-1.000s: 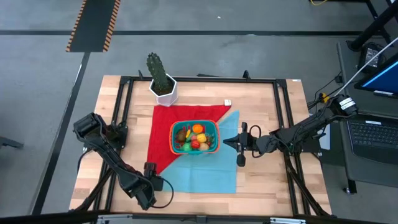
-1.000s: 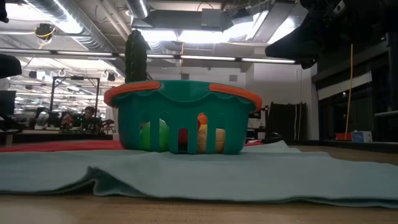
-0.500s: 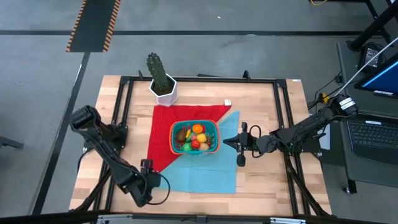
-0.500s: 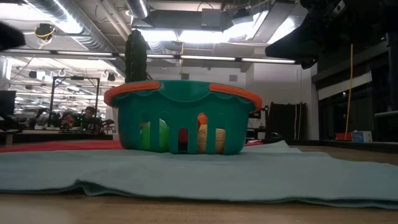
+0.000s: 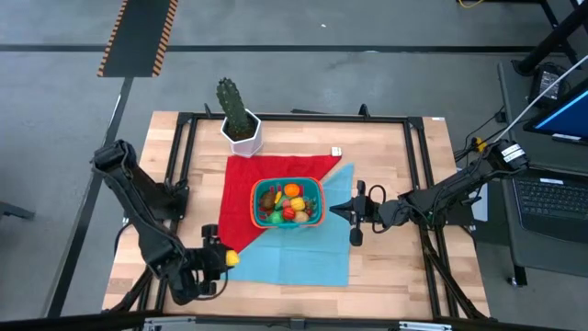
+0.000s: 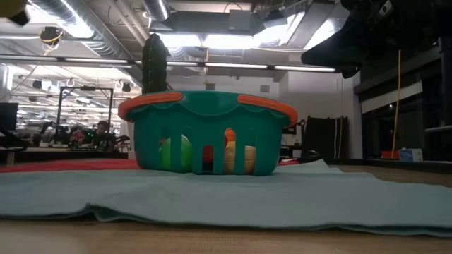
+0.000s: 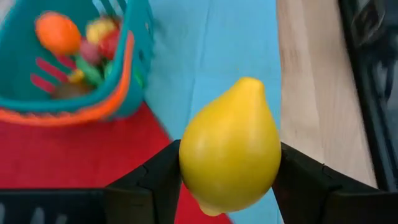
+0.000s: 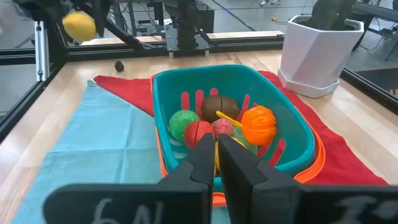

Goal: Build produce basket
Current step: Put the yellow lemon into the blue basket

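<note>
Step in hand: carrying produce to the basket. Left pincer is clamped on a yellow lemon, basket ahead of it, apart. Right pincer, fingers together (empty), waits beside the basket. Next: carry over the rim, release.

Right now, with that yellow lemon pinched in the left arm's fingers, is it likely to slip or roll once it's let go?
The lemon looks smooth and glossy, so it could slip; the left gripper holds it only at its sides. Its rounded, egg-like shape suggests it would roll if dropped on the blue cloth. Released inside the basket, the walls should probably stop it.
</note>
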